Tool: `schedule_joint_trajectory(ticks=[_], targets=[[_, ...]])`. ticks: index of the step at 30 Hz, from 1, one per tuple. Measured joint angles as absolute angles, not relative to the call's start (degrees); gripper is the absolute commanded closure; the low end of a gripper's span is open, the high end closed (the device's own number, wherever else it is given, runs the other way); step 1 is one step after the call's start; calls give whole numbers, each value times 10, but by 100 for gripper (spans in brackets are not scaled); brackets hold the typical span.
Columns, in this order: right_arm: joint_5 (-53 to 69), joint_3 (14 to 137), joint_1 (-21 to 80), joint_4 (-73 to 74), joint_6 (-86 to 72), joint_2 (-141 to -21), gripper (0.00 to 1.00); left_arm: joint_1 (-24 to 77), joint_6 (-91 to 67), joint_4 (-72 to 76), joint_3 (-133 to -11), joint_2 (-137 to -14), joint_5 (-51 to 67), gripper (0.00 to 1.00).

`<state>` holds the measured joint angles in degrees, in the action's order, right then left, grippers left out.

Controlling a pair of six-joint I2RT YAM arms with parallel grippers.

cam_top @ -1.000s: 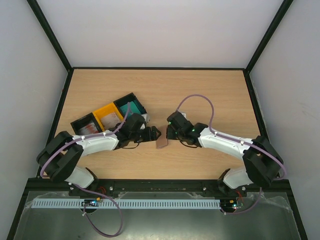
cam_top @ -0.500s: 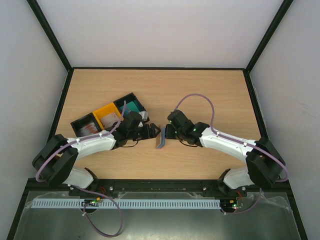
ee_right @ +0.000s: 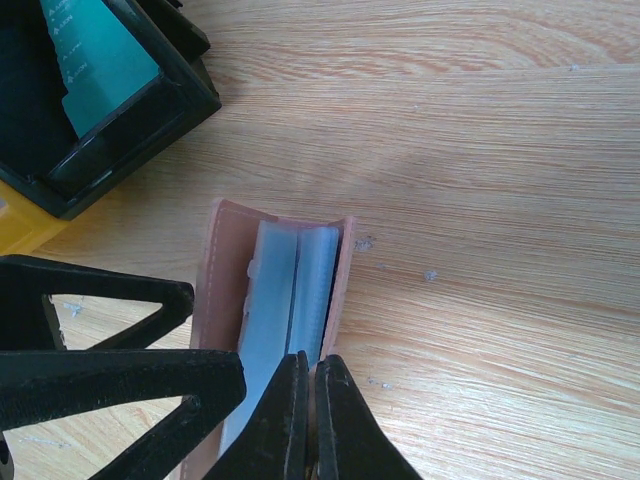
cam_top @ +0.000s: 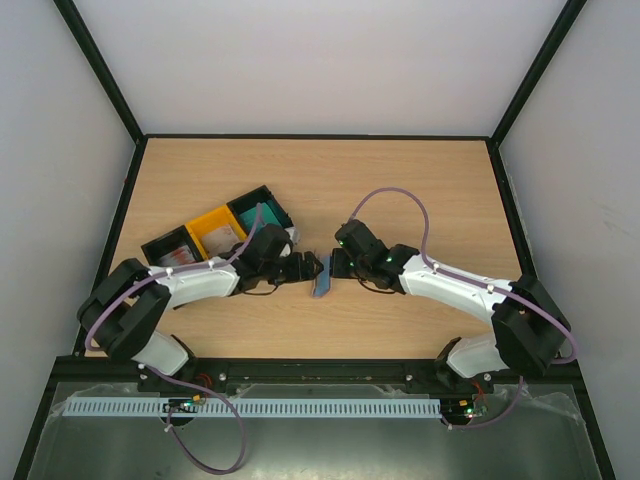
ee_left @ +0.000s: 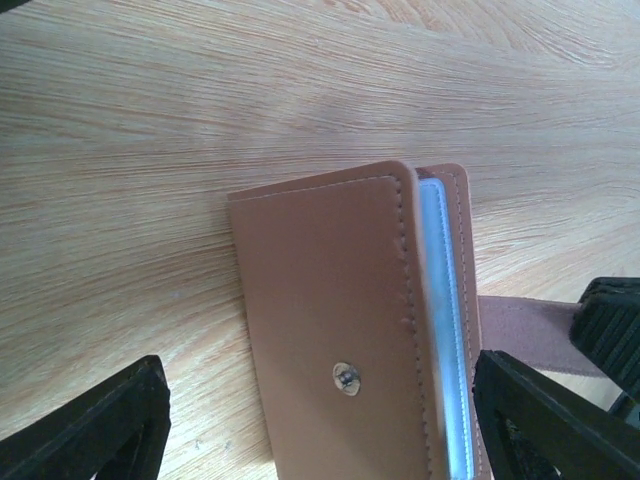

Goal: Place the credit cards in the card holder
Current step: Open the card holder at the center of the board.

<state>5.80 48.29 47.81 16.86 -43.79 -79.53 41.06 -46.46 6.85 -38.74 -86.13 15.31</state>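
From above: card holder (cam_top: 320, 279) up on one edge on the table (cam_top: 400, 180), a thin sliver between left gripper (cam_top: 308, 268) and right gripper (cam_top: 332, 268), just right of the trays (cam_top: 200, 218). Too small from up there to tell folded from splayed, or gripped from free. Only here all the credit cards at once, every one in a tray: red-and-white cards (cam_top: 176, 256) in the black tray at the left end, pale cards (cam_top: 226, 238) in the yellow middle one, teal card (cam_top: 262, 214) in the black one nearest the holder.

From the left wrist: the outside of the holder, a brown cover with stitched edge and snap stud (ee_left: 346, 377), a second cover behind it, clear sleeves (ee_left: 440, 330) between the two. Left fingers (ee_left: 95, 430) spread wide, one on either side of the holder, neither seen touching it. At the right edge, a brown tab (ee_left: 520, 335) running off to a black pad of the other arm.

From the right wrist: straight down into the holder's top, two packs of sleeves between the parted covers. Right fingers (ee_right: 285, 420) pressed tight together, pinched on the holder's brown tab. Teal card leaning in its compartment, seen close.
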Motion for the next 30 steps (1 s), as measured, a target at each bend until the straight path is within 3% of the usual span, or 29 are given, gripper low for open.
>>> schedule_joint_trajectory(ticks=[6, 13, 24, 30], targets=[[57, 483, 478, 169, -437, -795, 98, 411, -454, 55, -400, -863, 154, 17], [34, 483, 478, 175, -437, -795, 98, 411, -444, 29, -412, -880, 137, 37], [-67, 483, 477, 218, -440, -812, 97, 411, -435, -25, -412, -882, 74, 53], [-95, 482, 476, 227, -441, -826, 66, 411, -429, -28, -412, -882, 69, 61]])
